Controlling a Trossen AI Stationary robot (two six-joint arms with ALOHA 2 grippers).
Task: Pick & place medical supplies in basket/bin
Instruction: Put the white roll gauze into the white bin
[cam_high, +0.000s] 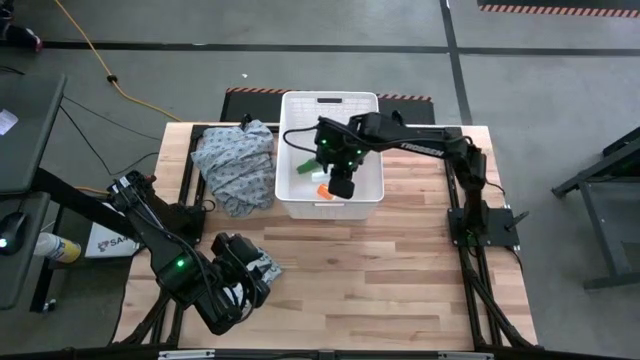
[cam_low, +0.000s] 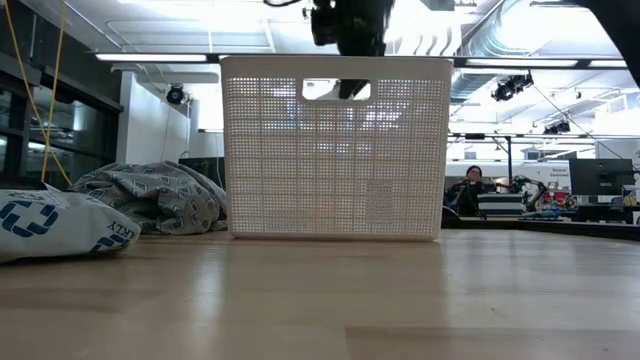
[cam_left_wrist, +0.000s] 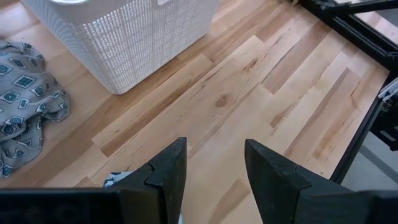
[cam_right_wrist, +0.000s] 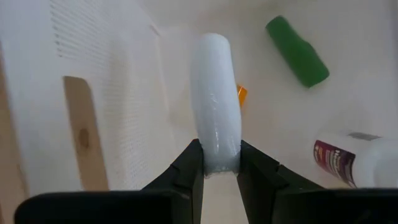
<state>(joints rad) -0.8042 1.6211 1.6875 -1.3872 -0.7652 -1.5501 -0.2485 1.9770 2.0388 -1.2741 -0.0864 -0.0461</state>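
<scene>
The white perforated bin (cam_high: 330, 105) stands mid-table (cam_low: 335, 150). My right gripper (cam_high: 342, 183) reaches down into it and is shut on a white tube (cam_right_wrist: 214, 93). On the bin floor lie a small green bottle, an orange item of about the same size and a white pill bottle (cam_right_wrist: 354, 162) on its side. My left gripper (cam_left_wrist: 214, 146) is open near the table's near-left corner (cam_high: 248, 272), right beside a soft white packet with blue print (cam_high: 268, 267) (cam_low: 60, 225) that lies flat on the wood. My right gripper pinches the white tube by one end (cam_right_wrist: 219, 158) between its two fingers, coming from above into the bin. The tube runs on past the fingertips in line with them, its rounded free end (cam_right_wrist: 211, 43) pointing at the bin floor. Whether that end touches the floor, I cannot tell.
A crumpled grey-blue patterned cloth (cam_high: 237, 165) lies against the bin's left wall (cam_left_wrist: 25, 106). Bare wood stretches in front of the bin and to its right (cam_high: 400, 270). The table's black frame edge (cam_left_wrist: 367, 37) runs along the right side. People sit far behind the table (cam_low: 470, 185).
</scene>
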